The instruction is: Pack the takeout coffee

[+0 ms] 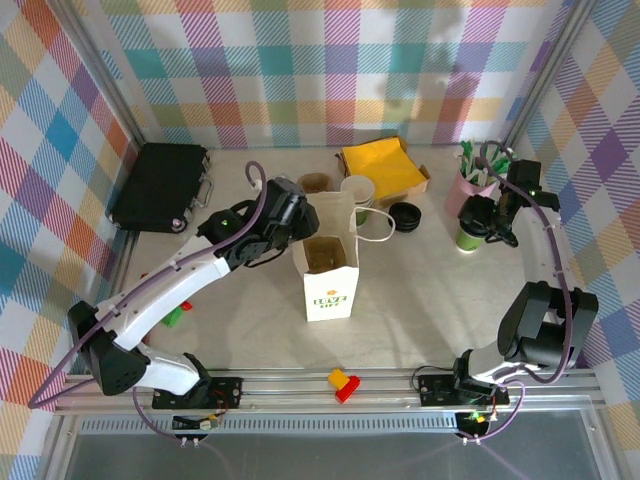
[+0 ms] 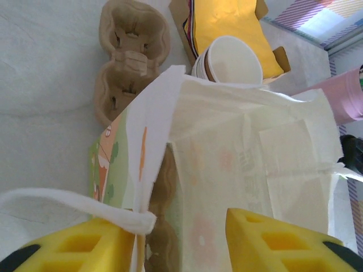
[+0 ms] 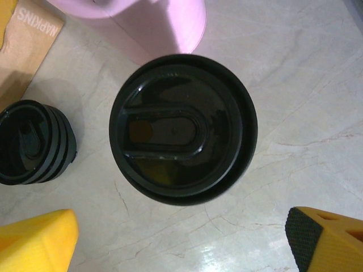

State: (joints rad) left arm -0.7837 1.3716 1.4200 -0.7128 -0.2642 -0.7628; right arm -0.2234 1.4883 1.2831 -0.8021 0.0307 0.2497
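Note:
The takeout coffee [image 1: 466, 238], a small green cup with a black lid [image 3: 182, 133], stands at the right beside the pink cup of straws [image 1: 470, 182]. My right gripper [image 1: 492, 215] hovers over it, open. In the right wrist view the lid lies just ahead of the right gripper [image 3: 181, 249], not between the fingers. The white paper bag [image 1: 331, 282] stands upright and open mid-table with a brown carrier inside. My left gripper [image 2: 181, 243] is open astride the bag's rim [image 2: 170, 136], with the bag's white handle [image 2: 74, 204] draped over its left finger [image 2: 85, 246].
A stack of black lids [image 3: 34, 141] and a napkin box [image 1: 383, 165] lie left of the coffee. Lidless cups [image 2: 229, 56] and a brown cup carrier [image 2: 130, 56] sit behind the bag. A black case [image 1: 160, 185] is at back left; small blocks [image 1: 343, 383] lie near the front rail.

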